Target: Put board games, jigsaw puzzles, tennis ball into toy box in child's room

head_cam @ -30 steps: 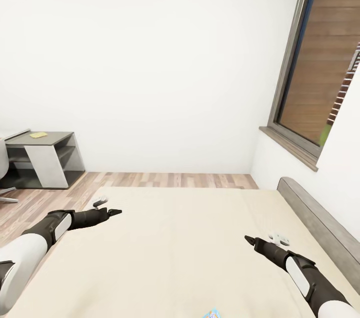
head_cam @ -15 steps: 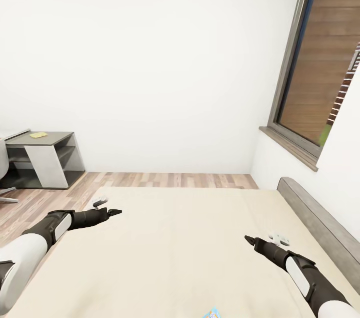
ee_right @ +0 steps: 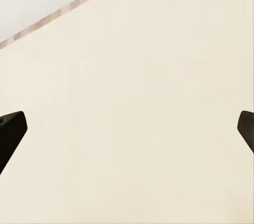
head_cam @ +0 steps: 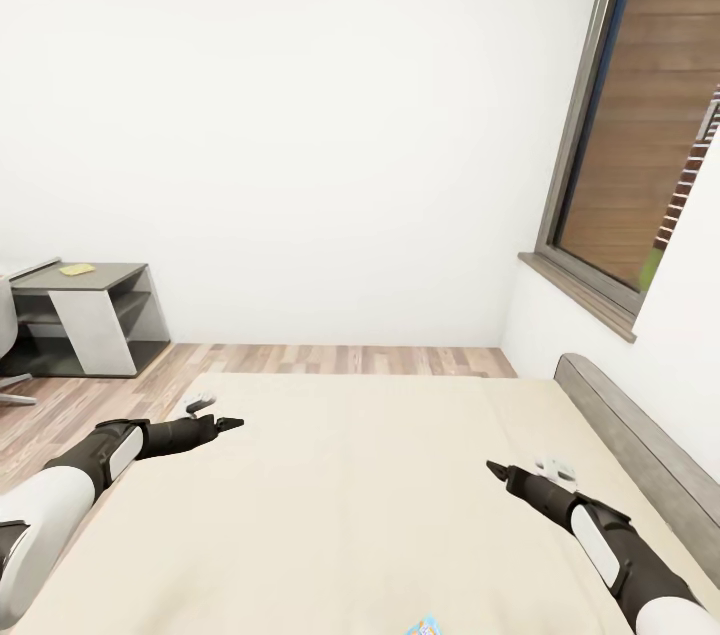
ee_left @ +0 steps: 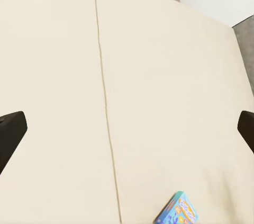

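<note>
**A:** Cardboard, I'd say, going by the flat printed face. That small blue game (ee_left: 178, 211) lies on the bed (head_cam: 360, 505) near the robot's side of the mattress, a little to one side of the seam (ee_left: 103, 102) between the two halves. From the head camera only a corner of it (head_cam: 424, 627) peeks in at the lower edge.

**B:** And the grippers?

**A:** Both hover over the mattress, well apart from the game and from each other. The left gripper (head_cam: 232, 423) is empty; in its wrist view the two fingertips (ee_left: 10, 131) sit at opposite edges, so the jaws stand wide. The right gripper (head_cam: 494, 469) is the same: spread wide, nothing between the fingers (ee_right: 10, 128), bare beige below it.

**B:** How will the game handle?

**A:** My guess is light and stiff, a rigid little carton that won't sag. The printed cover is probably smooth, so it may slide on the pads if pinched weakly. It lies flat on a soft mattress, which I'd expect to give under the fingers; that could help a fingertip get beneath an edge.

**B:** Where would you take it?

**A:** Across its narrow width, jaws on the two long side edges near the middle, so it doesn't swing. A grip on a corner would likely let it pivot. The right gripper looks the nearer one, though I can't be sure from these views.

**B:** Other toys?

**A:** I can't make out any here.
</note>
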